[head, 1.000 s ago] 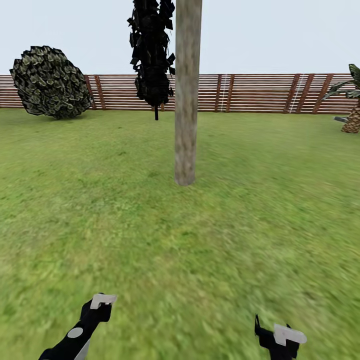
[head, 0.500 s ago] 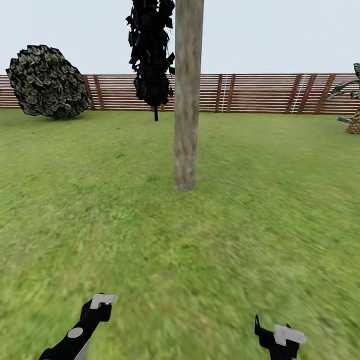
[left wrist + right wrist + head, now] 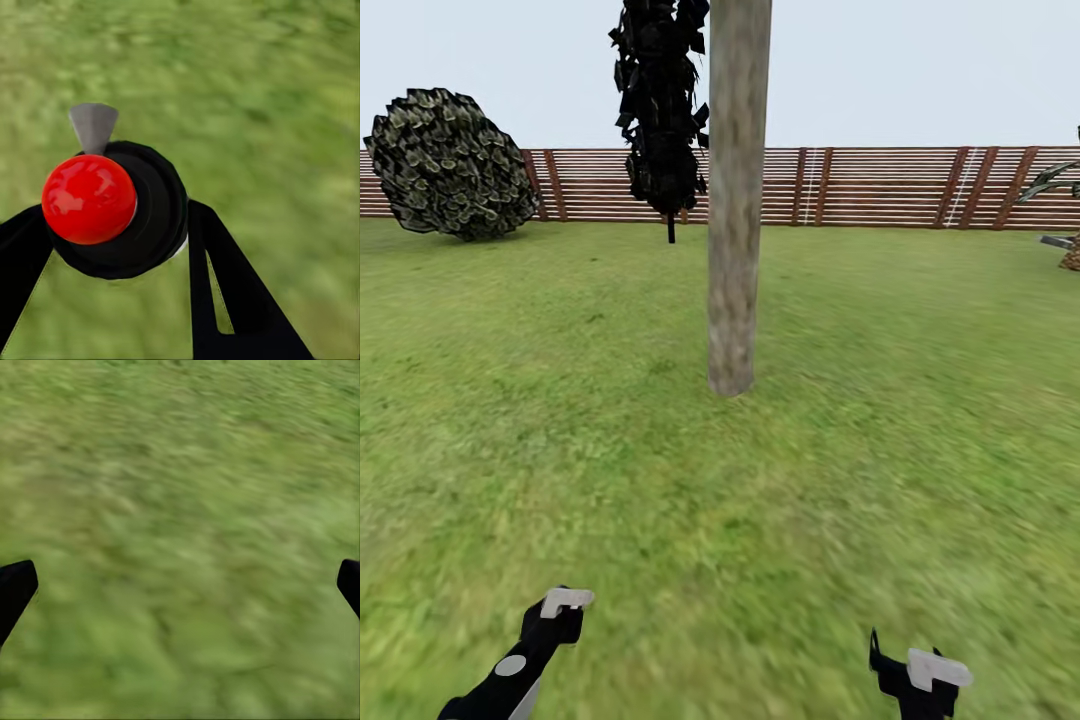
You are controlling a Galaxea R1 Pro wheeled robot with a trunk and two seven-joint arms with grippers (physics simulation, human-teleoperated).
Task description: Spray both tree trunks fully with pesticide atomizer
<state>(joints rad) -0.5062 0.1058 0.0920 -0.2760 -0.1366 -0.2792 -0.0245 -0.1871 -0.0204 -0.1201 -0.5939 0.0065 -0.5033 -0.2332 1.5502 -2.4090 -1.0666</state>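
A robot is facing a thick grey-brown tree trunk [image 3: 736,200] rising from the lawn [image 3: 860,420], its left gripper [image 3: 112,247] clamping its fingers on the red-topped pesticide atomizer [image 3: 112,199] — likely carrying it for spraying — while the right gripper [image 3: 180,585] is hanging with fingers wide apart, empty.

A: Which items run off the frame?

B: The thick mottled grey-brown tree trunk [image 3: 736,200] is cut at the head view's top edge, as is the dark blocky foliage [image 3: 660,100] beside it. The palm [image 3: 1060,210] at the right edge shows as a sliver.

A: Anything blurred or obscured?

B: The green grass lawn [image 3: 760,520] is smeared. The left end effector [image 3: 112,247] fingers are partly cut off; the black body under the red knob [image 3: 88,199] is largely hidden.
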